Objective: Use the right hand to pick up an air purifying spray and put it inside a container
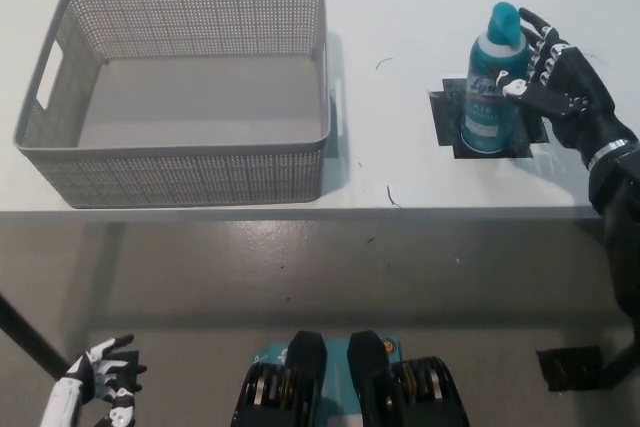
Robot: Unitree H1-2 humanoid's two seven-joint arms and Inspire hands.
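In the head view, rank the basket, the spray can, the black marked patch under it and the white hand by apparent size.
1. Grey basket, by far the largest.
2. Spray can.
3. Black patch, mostly covered, so its rank against the can is unsure.
4. White left hand, cut off by the frame edge.

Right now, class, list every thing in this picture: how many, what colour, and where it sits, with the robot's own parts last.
basket: one, grey, on the table's left half, nothing in it.
can: one, teal spray can, upright on the black patch at the table's right.
patch: one, black, flat on the table under the can.
table: one, white, across the upper picture.
floor: grey, below the table's near edge.
right hand: one, black, fingers wrapped around the can.
left hand: one, white, resting low at the bottom left, off the table.
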